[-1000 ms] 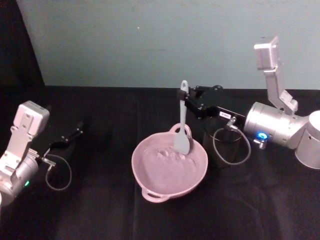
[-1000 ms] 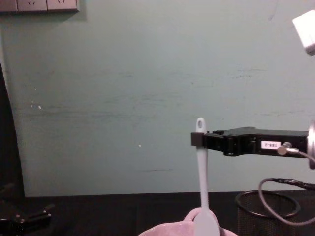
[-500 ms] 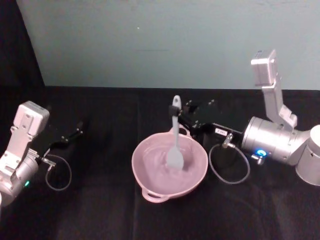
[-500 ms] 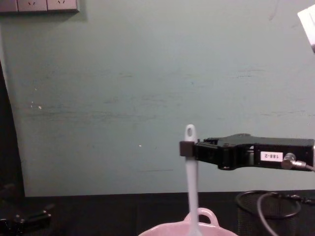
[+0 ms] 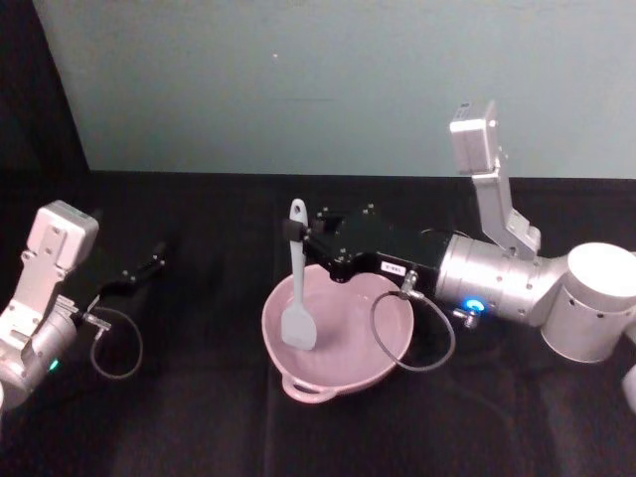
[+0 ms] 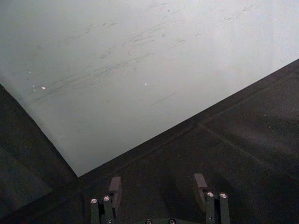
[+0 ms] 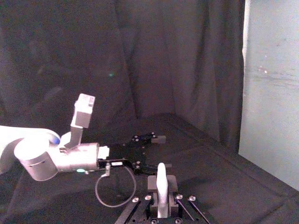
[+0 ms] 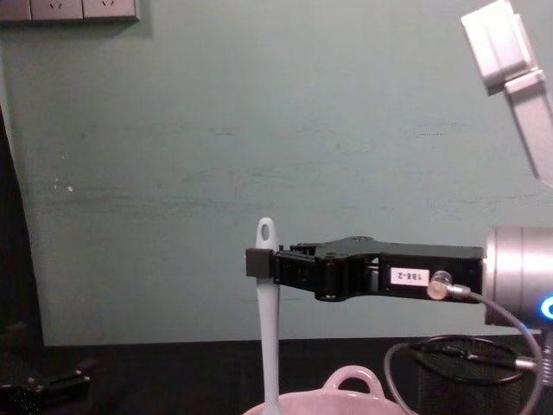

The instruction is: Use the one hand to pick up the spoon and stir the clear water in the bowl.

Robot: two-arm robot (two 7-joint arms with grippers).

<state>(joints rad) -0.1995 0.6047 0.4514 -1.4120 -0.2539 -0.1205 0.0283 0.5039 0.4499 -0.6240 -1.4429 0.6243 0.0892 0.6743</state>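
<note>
Head view: the right pincer (image 5: 297,232) reaches in from the right of the frame to just left of centre. Its two black fingers are clamped on the spoon (image 5: 296,283) high on the handle, just under the oval hole at the tip. The spoon hangs nearly upright below the grip, its flat blade down inside the bowl (image 5: 343,343), toward the left of the bowl's hollow. Whether the blade touches the bottom cannot be told, and the clear water itself cannot be made out. The pink bowl sits on the black tabletop (image 5: 199,417) at lower centre, right beneath the fingertips, with a loop handle at its near rim. In the chest view the grip shows from the side: the pincer (image 8: 257,262) lies level, coming from the right, and the handle drops straight down to the bowl (image 8: 350,373) at the bottom edge. The left pincer (image 5: 149,268) is parked at middle left, well apart from the bowl, and the left wrist view shows its fingers (image 6: 115,186) spread with nothing between them. By the look of it, the pick-up is done and the stirring is in hand. The next move calls for sweeping the blade round through the water with the handle upright and the blade low, without knocking the rim or shoving the bowl across the tabletop.
</note>
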